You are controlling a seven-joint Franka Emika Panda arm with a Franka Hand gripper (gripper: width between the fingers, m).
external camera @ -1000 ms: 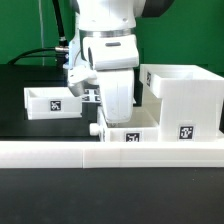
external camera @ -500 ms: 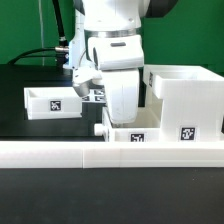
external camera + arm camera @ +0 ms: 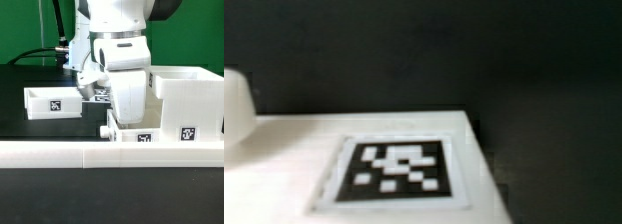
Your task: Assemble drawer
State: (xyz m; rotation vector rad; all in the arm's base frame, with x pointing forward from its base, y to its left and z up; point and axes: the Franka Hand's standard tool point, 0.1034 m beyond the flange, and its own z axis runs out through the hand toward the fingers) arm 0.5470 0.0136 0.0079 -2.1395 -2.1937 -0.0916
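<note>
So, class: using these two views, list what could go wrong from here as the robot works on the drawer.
1. The near tray sits close between the rail and the casing. If it is pushed further, it may catch on the casing's wall and jam or tilt.
2. The jaws are hidden in both views, so a weak or off-centre hold on the near tray could go unnoticed.
</note>
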